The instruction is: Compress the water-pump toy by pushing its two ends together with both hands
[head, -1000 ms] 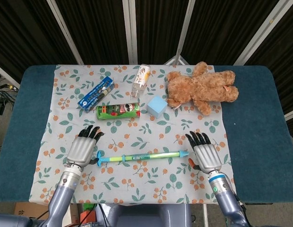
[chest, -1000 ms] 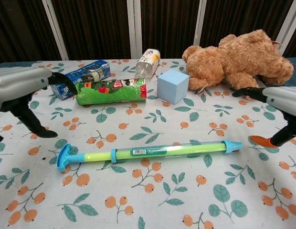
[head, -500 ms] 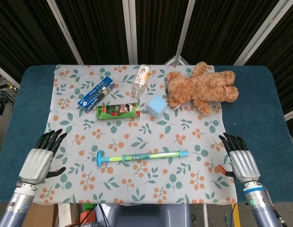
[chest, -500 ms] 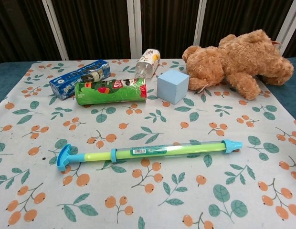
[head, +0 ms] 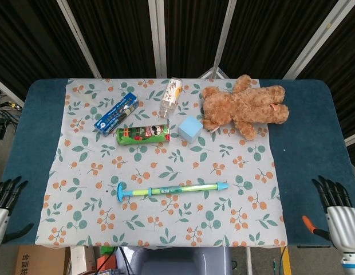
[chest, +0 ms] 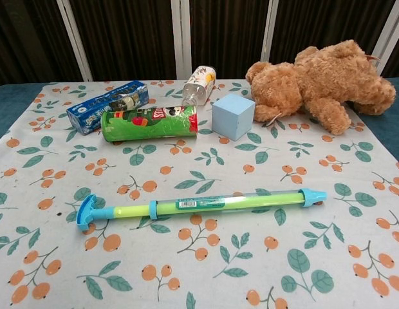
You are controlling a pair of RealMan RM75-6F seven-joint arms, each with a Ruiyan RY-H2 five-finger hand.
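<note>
Fingers [head: 332, 189] of the right hand [head: 341, 217] are straight and spread apart, holding nothing, at the lower right corner of the head view, off the cloth [head: 166, 172] and over the table's [head: 315, 143] near right corner; the left hand [head: 2, 207] shows only partly at the lower left corner, its fingers [head: 8, 189] also spread and empty, its thumb held out to the side; neither hand shows in the chest view. The pump [head: 172, 189] lies flat on the floral cloth near the front, its length running left to right, the T-shaped blue handle at the left end and the pointed blue tip at the right; it is well apart from both hands. Behind it lie a green can [head: 143, 134] on its side, a blue box [head: 115, 114], a bottle [head: 171, 97], a blue cube [head: 190, 128] and a bear [head: 243, 107].
</note>
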